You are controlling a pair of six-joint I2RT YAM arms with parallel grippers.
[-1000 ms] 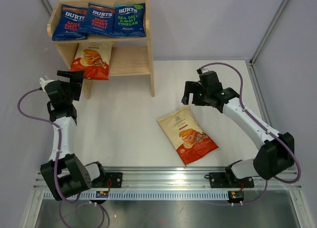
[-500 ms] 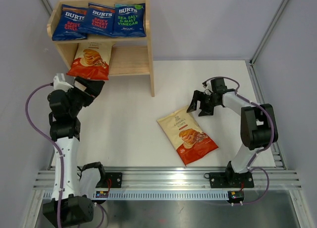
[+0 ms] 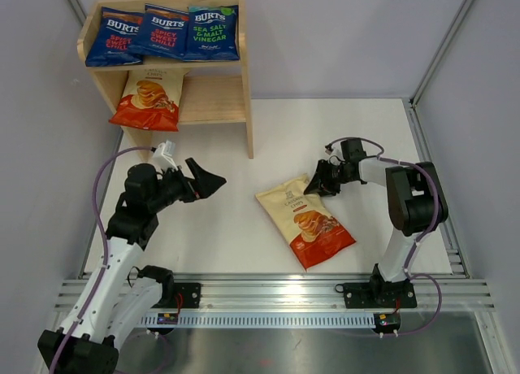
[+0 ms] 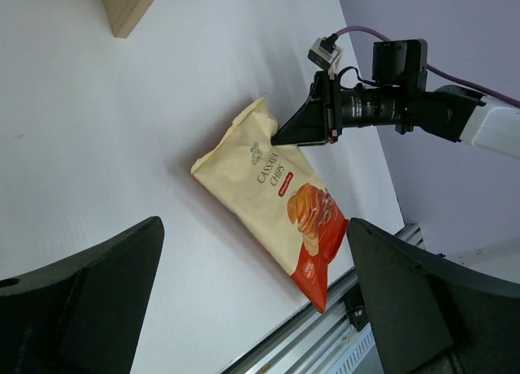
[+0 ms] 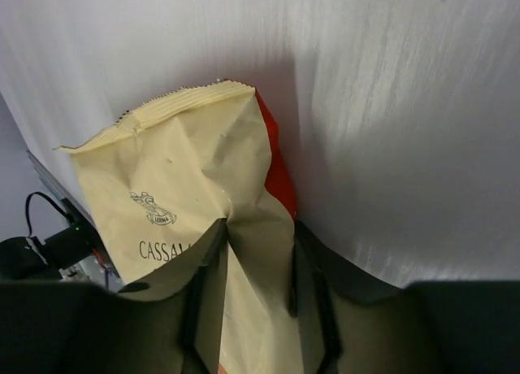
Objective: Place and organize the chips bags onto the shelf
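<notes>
Loose bag (image 3: 305, 223): cream, flat on bench (image 3: 227, 236), well short of shelf.
Left tool (image 3: 213, 183): wide, empty, over bench.
Right tool (image 3: 315, 184): narrow, pinching that bag's top edge.
Shelf (image 3: 246, 106): cream bag (image 3: 149, 99) on lower tier, three blue bags (image 3: 168, 32) on top.
Remaining: one of five.

Printed words on the bags
The left blue bag (image 3: 114, 36) and middle blue bag (image 3: 166, 32): "BURTS SPICY SWEET CHILLI"; right blue bag (image 3: 213, 32): "BURTS SEA SALT & MALT VINEGAR"; cream bag (image 4: 272, 203): "CASSAVA CHIPS".
</notes>
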